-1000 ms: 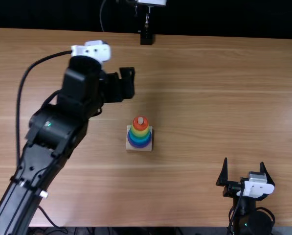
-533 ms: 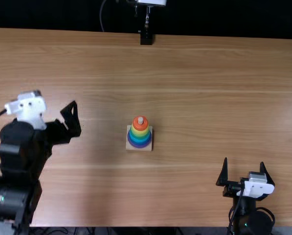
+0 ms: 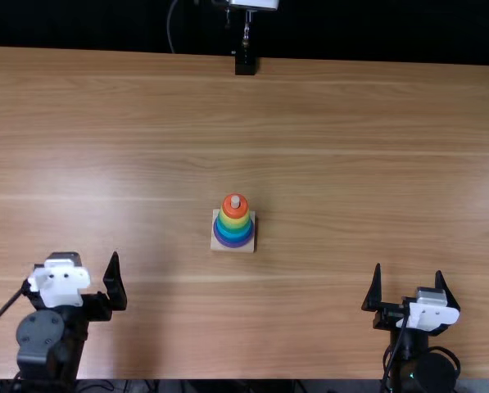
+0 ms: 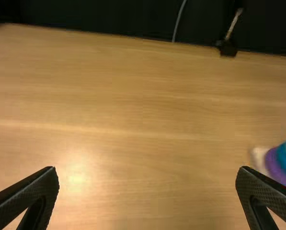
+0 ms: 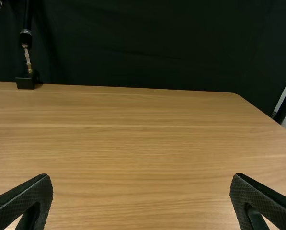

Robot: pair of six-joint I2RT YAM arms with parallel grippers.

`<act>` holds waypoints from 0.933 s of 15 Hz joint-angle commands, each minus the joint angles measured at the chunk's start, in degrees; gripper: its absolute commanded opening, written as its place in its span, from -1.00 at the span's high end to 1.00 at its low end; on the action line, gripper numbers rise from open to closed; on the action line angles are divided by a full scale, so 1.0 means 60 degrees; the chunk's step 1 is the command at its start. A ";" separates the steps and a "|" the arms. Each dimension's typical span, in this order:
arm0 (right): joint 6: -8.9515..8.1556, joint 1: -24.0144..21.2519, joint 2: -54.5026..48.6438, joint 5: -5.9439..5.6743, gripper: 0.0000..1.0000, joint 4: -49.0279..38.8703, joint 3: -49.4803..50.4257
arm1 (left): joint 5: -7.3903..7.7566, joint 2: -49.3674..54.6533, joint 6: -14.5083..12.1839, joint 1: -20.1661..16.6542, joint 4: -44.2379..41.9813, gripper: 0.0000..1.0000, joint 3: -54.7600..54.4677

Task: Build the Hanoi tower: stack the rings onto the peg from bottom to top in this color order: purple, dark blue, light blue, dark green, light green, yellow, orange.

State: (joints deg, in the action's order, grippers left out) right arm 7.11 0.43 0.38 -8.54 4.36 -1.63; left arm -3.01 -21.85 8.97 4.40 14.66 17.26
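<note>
The rings (image 3: 233,228) sit stacked on the peg (image 3: 235,201), orange uppermost; nearer, the left hand (image 3: 90,278) and right hand (image 3: 409,268) are spread.

one view looks steeply down from above the table (image 3: 350,164); two nearer ones face forward past each arm's jaws, sharing the black stand (image 4: 227,49) beyond.
</note>
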 commanded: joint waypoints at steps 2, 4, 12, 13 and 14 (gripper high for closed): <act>-0.0096 -0.0086 -0.0064 -0.0036 -1.00 0.0145 0.0096 | -0.0185 0.1414 -0.0247 -0.0104 -0.0562 -1.00 -0.1250; -0.0096 -0.0086 -0.0064 -0.0036 -1.00 0.0145 0.0096 | -0.0167 0.2411 -0.0247 -0.0104 -0.1335 -1.00 -0.2070; -0.0096 -0.0086 -0.0064 -0.0036 -1.00 0.0145 0.0096 | 0.0694 0.3641 -0.0282 -0.0046 -0.1405 -1.00 -0.2876; -0.0096 -0.0086 -0.0064 -0.0036 -1.00 0.0145 0.0096 | 0.0677 0.3641 -0.0265 -0.0046 -0.1423 -1.00 -0.2876; -0.0096 -0.0086 -0.0064 -0.0036 -1.00 0.0145 0.0096 | 0.0677 0.3641 -0.0265 -0.0046 -0.1441 -1.00 -0.2876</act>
State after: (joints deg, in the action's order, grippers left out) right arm 7.14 0.43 0.38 -8.54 4.36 -1.63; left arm -0.47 -0.67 7.73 4.40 6.04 2.11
